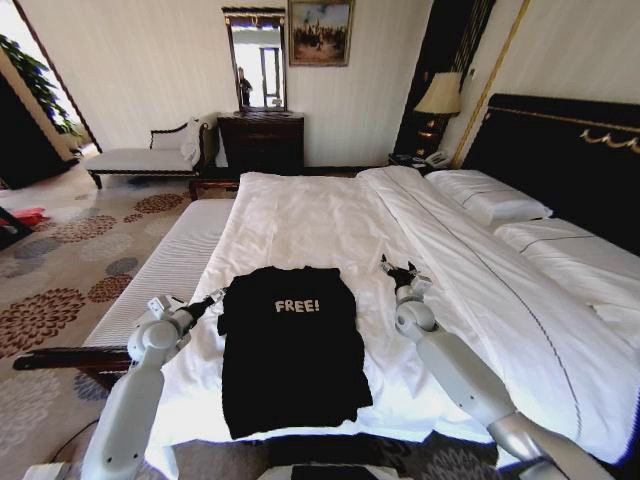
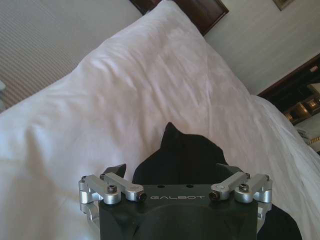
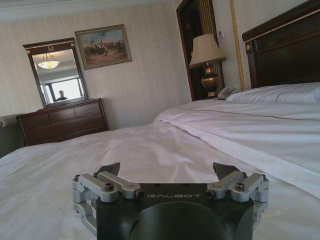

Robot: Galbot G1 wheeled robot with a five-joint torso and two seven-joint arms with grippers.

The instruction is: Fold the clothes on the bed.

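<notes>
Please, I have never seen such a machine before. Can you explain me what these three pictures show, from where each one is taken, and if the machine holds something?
This is a wheeled robot with two arms. The wide picture comes from a camera on its head, looking down at the bed. A black T-shirt printed "FREE!" lies flat on the white duvet near the foot of the bed.

The other two pictures come from cameras on the wrists. The left gripper is at the shirt's sleeve edge, fingers open; its wrist view shows black cloth just ahead. The right gripper is open over bare duvet beside the shirt; its view looks across the bed toward a lamp and a mirror.

Neither gripper holds anything.
</notes>
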